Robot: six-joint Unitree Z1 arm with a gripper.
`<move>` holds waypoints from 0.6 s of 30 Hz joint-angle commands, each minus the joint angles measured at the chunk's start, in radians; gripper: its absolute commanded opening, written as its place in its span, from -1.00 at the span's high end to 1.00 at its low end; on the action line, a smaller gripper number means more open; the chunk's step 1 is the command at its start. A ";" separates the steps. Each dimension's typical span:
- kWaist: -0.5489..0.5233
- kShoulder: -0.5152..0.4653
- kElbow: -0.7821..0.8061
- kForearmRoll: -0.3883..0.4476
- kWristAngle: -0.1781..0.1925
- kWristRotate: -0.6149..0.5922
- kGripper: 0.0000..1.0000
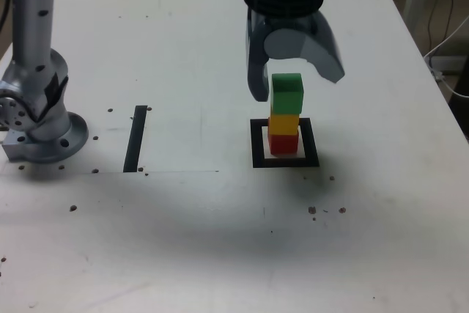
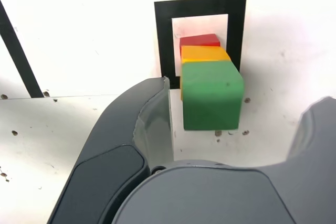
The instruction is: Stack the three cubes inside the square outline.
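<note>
Three cubes stand stacked inside the square outline (image 1: 257,144): the red cube (image 1: 283,143) at the bottom, the yellow cube (image 1: 284,122) on it, the green cube (image 1: 286,91) on top. My gripper (image 1: 295,84) is open, its jaws straddling the green cube with a gap on each side. The wrist view looks down the stack: green cube (image 2: 212,95), yellow cube (image 2: 205,53), red cube (image 2: 199,40), all within the square outline (image 2: 163,40). There the gripper (image 2: 241,95) has one finger (image 2: 152,108) just beside the green cube and the other finger (image 2: 315,129) well apart.
A straight black strip (image 1: 135,138) lies to the exterior view's left of the stack, also seen as the black strip (image 2: 18,51). The arm's base (image 1: 40,133) stands at the exterior view's far left. Cables (image 1: 447,42) hang beyond the table's edge on the exterior view's right.
</note>
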 commanded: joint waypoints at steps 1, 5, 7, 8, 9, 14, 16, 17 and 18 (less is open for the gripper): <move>-0.010 -0.017 -0.006 0.011 -0.001 0.003 -0.99; -0.013 -0.037 0.009 0.029 0.002 0.007 -0.99; -0.013 -0.053 0.019 0.044 0.005 0.011 -0.99; -0.013 -0.063 0.023 0.054 0.007 0.015 -0.99; -0.013 -0.075 0.026 0.065 0.008 0.020 -0.99; 0.003 -0.167 0.072 0.099 0.001 0.071 -0.99; 0.017 -0.213 0.113 0.100 -0.003 0.094 -0.99; 0.024 -0.234 0.136 0.098 -0.003 0.104 -0.99; 0.031 -0.255 0.161 0.095 -0.003 0.112 -0.99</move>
